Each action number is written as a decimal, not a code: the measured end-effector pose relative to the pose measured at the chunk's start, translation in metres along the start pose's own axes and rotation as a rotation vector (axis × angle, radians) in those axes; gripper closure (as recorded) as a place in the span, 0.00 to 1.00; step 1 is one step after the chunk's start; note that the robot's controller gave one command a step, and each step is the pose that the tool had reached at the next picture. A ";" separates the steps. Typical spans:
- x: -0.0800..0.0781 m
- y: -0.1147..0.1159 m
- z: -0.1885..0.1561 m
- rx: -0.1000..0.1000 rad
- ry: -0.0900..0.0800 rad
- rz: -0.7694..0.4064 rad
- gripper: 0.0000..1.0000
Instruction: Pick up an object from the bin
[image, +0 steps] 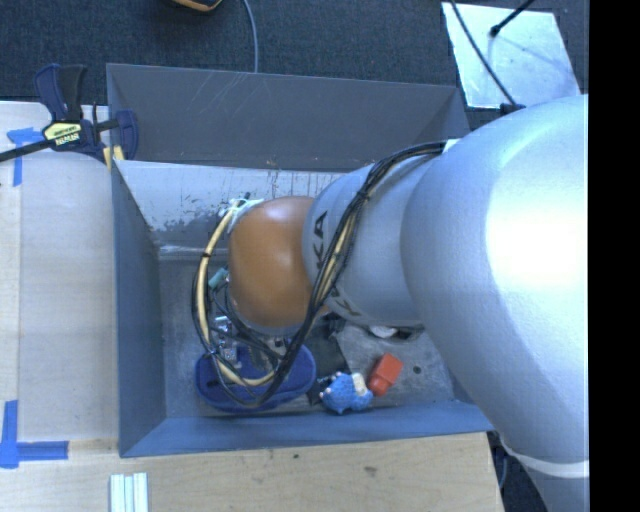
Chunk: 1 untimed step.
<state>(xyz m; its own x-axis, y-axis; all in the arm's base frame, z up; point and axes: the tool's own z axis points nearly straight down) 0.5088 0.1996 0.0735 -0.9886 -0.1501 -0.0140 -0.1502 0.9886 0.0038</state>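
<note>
Letters on the arm are half hidden by cables. The gripper is seen over a dark blue round thing; its grip cannot be told. A blue toy and a red block are seen to its right.

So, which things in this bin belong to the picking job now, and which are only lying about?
Job in hand:
- gripper, low over the bin's front left floor
- dark blue rounded thing, directly under it

Lying about:
- small light blue thing, to the right of the dark blue one
- orange-red block, beside it
</note>
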 end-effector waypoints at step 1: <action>-0.072 0.011 -0.133 0.001 0.000 -0.018 1.00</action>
<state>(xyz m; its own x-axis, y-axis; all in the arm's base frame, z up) 0.5769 0.2202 0.2075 -0.9857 -0.1680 -0.0143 -0.1680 0.9858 0.0023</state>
